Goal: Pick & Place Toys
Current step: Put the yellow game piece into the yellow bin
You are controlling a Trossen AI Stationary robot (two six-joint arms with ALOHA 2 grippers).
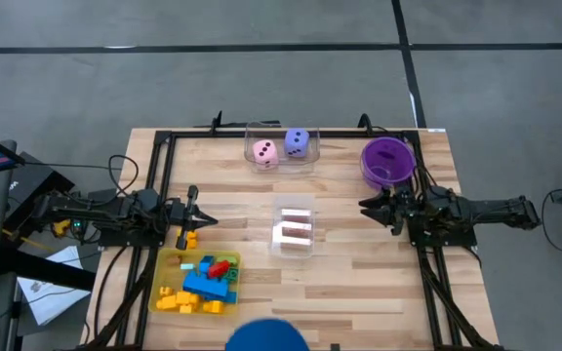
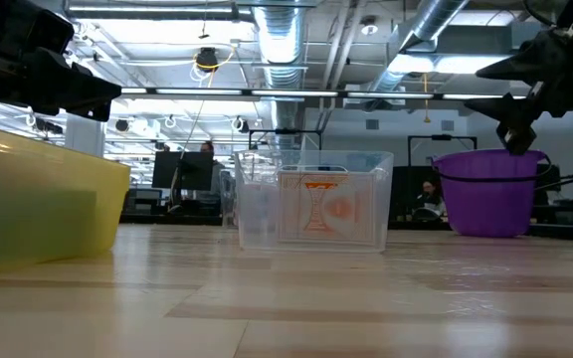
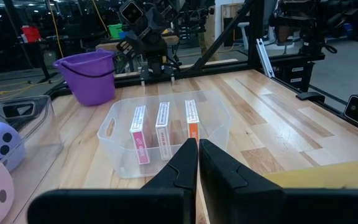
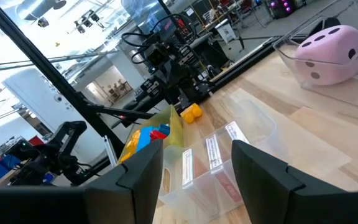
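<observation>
Toys sit sorted into containers around the clear card box (image 1: pixel 295 230), which I take as my landmark at the middle of the surface (image 1: pixel 359 292): three small card packs (image 3: pixel 163 129) stand on edge inside it, the pink die (image 1: pixel 264 153) and purple die (image 1: pixel 298 143) share a second clear box (image 1: pixel 281 146) beyond it, and the coloured bricks (image 1: pixel 208 278) lie heaped in the yellow tray (image 1: pixel 169 263) on its near left. One yellow brick (image 1: pixel 189 237) lies loose on the wood between the tray and my left hand (image 1: pixel 198 220), so I judge I am between picks, with that stray piece the likely one to fetch. My left hand hovers left of the card box with its fingers pressed together and nothing in them; my right hand (image 1: pixel 371 206) hangs to the right of the card box, beside the purple bowl (image 1: pixel 388 161), its fingers partly apart and holding nothing. For the next move, as I see it, my left hand must part its fingers, come down over the loose brick, close on it and lift it across the tray's rim. The surface is pale wooden planks in a black frame. Beyond it is a big workshop hall with ceiling ducts, strip lights, monitors and other rigs.
</observation>
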